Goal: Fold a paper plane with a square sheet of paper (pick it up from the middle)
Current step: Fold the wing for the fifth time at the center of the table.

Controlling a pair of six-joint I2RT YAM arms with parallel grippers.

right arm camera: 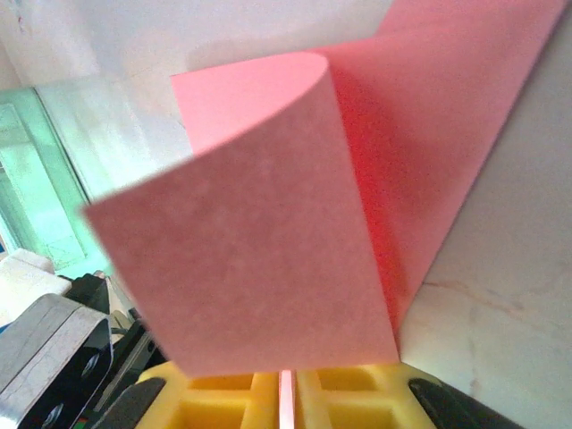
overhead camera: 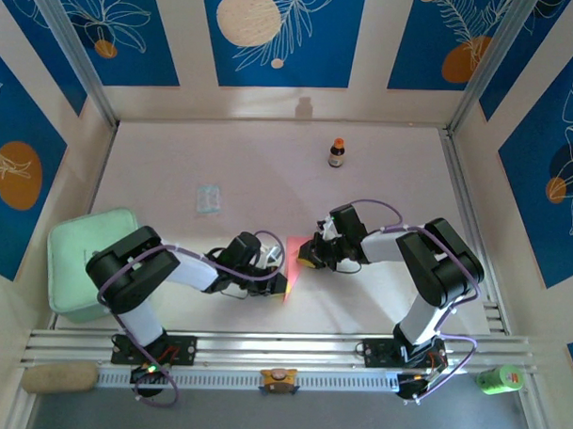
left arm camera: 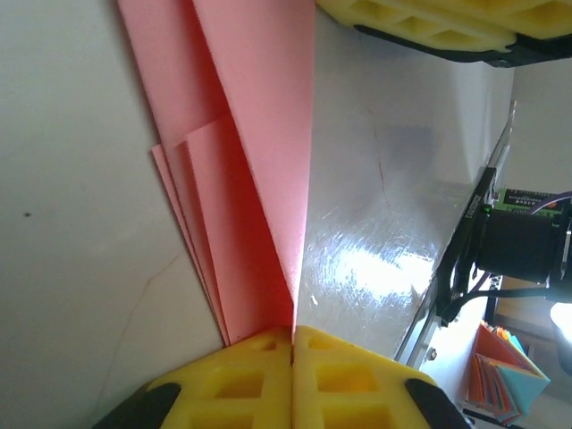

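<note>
Your bench runs across the overhead view, with the mint-green bin at its lower left edge, partly covered by the left arm's elbow.

The folded pink sheet lies just below the middle of that view, between the two wrists. From above you can only see it as a narrow strip, because both wrists crowd over it.

Look at the left gripper in its own camera. Its jaws are pressed together, the yellow pads meeting in a thin seam at the bottom of the frame. The sheet's lower end runs straight down into that seam, so it is pinched there. Several stacked layers fan out to the upper left, and you cannot count them surely. At the top edge, a yellow pad of the other gripper is cut off by the frame.

The right gripper also has its jaws nearly together, with a sliver of pink showing in the slit between the pads. It is clamped on the sheet, which curls up and over toward the camera and hides most of the bench behind it.

A pale translucent packet lies left of centre. A small brown bottle stands at the upper middle, well apart from the sheet.
</note>
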